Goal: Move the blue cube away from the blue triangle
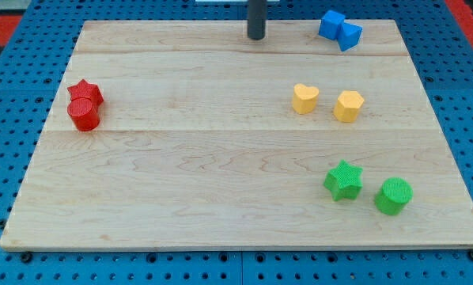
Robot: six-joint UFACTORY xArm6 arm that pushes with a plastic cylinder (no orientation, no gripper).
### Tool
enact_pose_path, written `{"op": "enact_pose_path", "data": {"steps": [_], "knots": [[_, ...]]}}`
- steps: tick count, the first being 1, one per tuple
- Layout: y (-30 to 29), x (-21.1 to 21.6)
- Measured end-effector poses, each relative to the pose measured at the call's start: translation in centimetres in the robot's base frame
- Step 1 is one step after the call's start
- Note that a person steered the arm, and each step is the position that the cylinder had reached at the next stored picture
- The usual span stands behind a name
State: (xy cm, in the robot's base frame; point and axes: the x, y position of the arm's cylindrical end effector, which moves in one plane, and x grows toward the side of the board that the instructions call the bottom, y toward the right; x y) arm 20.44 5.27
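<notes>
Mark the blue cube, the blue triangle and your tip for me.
blue cube (331, 24), camera view, on its top face.
blue triangle (350, 35), camera view, on its top face.
my tip (256, 36), camera view, at the rod's lower end.

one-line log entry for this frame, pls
tip at view's top, left of blue pair, no contact | blue cube touching blue triangle | not yet separated | other blocks untouched

We seem to be in a robotics lab or test bench: behind and around our tip (256, 36) a blue perforated pegboard base (7, 79) carries a pale wooden board (221, 158). Small coloured plastic blocks sit on it in pairs, like the green star (343, 180) well below and right of the tip.
</notes>
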Motion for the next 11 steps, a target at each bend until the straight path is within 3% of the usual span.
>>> {"op": "enact_pose_path", "data": {"steps": [2, 4, 5, 6, 7, 8, 10, 11], "knots": [[3.5, -1.3], [6.1, 11.2], [18.0, 11.3], [22.3, 4.4], [21.3, -1.2], [19.1, -1.3], [3.2, -1.2], [-1.6, 1.5]]}}
